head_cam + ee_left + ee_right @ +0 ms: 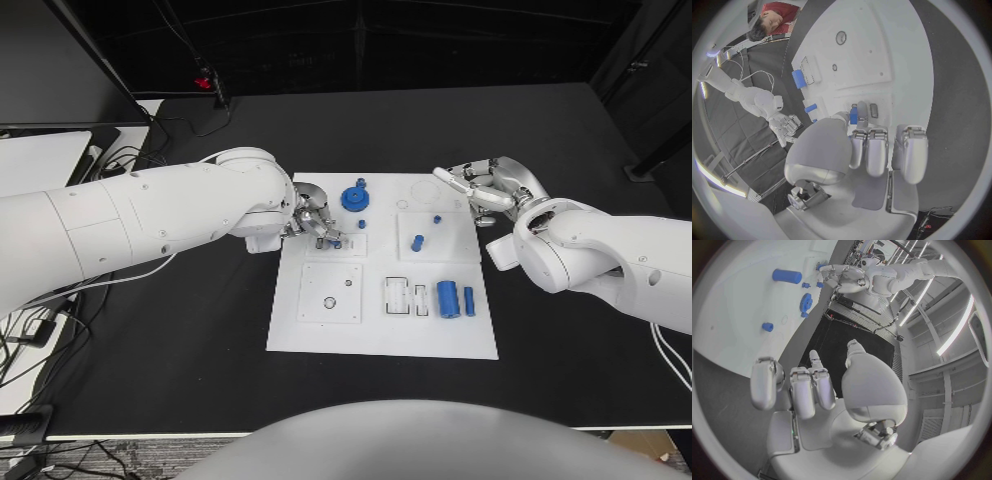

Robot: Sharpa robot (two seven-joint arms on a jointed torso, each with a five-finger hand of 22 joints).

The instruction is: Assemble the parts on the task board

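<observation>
The white task board (382, 330) lies mid-table. My left hand (317, 225) hovers over its upper left part, and in the left wrist view its thumb and a finger pinch a small blue peg (853, 116) just above the board (879, 45). A blue gear (356, 197) stands right beside that hand. My right hand (490, 188) sits at the board's upper right edge, holding nothing, fingers apart (792, 385). A blue peg (417, 241) stands mid-board, and a blue cylinder (449, 298) and a thin blue pin (469, 298) lie at the lower right.
Another small blue peg (362, 224) and a blue stub (436, 216) stand near the gear. Pale slots (405, 296) and a square plate with a hole (330, 293) mark the board's lower half. Cables (123, 155) trail at the table's far left.
</observation>
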